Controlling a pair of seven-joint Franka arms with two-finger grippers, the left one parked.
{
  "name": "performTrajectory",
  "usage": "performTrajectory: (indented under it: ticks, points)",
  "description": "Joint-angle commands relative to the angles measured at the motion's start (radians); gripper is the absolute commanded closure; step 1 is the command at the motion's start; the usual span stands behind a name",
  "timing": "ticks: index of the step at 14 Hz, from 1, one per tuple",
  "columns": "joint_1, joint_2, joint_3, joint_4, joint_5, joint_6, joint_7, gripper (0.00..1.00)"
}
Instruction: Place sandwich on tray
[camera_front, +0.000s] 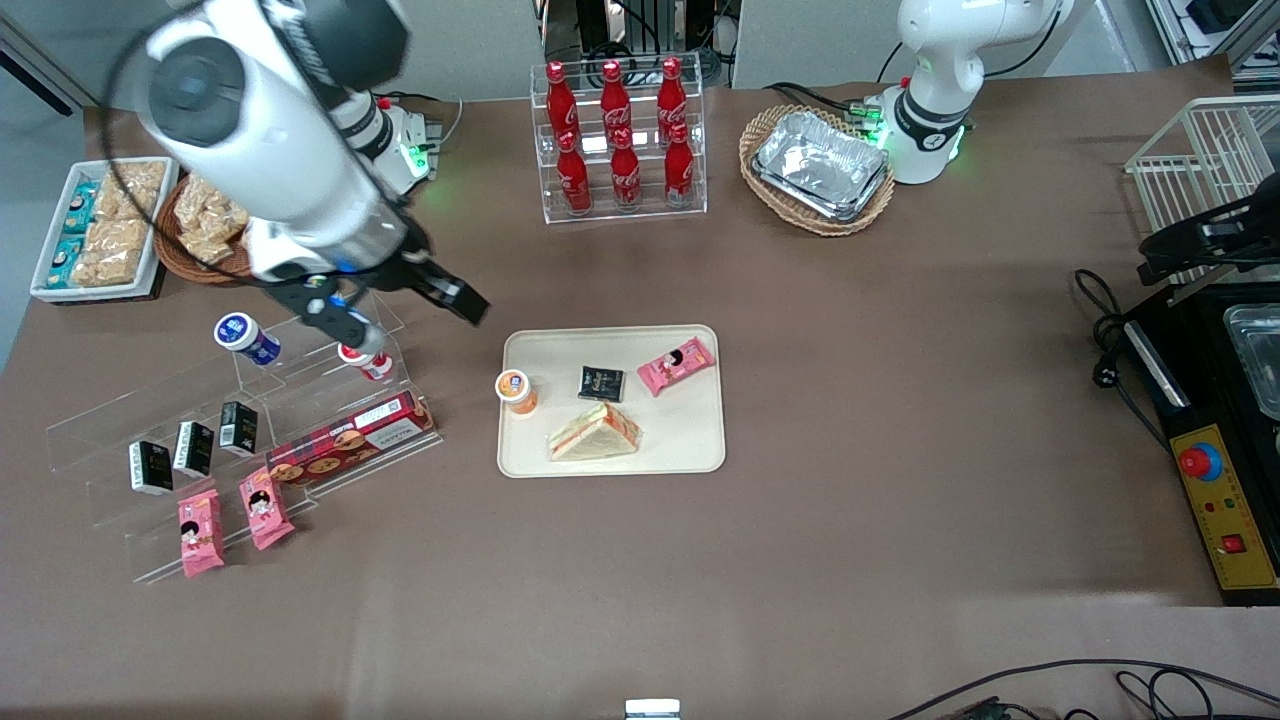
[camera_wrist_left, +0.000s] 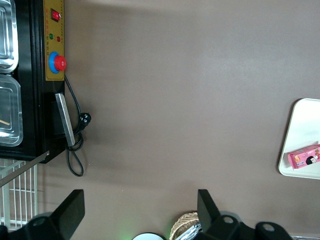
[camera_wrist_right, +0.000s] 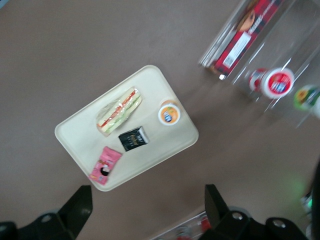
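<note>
The clear-wrapped triangular sandwich of pale bread with red and green filling is seen lying flat on the cream rectangular plastic tray, near its front-camera edge, beside a small black packet, a pink snack packet and an orange-lidded cup. The gripper is held high above the surface, toward the working arm's end, its jaws spread wide and empty. The sandwich is judged light, soft, crushable and slippery-wrapped; a gentle hold across the flat bread faces would suit. The labels cannot be read.
</note>
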Motion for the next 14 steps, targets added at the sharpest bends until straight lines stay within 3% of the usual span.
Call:
performTrajectory:
  ticks: [1,5,10,12,14]
  points:
    - [-0.075,-0.107,-0.007,-0.098,-0.012,-0.016,-0.238,0.0]
    - [-0.074,-0.131,-0.148,-0.118,-0.012,-0.024,-0.498,0.0]
    - [-0.103,-0.122,-0.326,-0.109,-0.032,-0.016,-0.952,0.0]
    - [-0.11,-0.116,-0.348,-0.101,-0.082,-0.016,-0.982,0.0]
    - [-0.149,-0.113,-0.345,-0.101,-0.087,-0.016,-0.98,0.0]
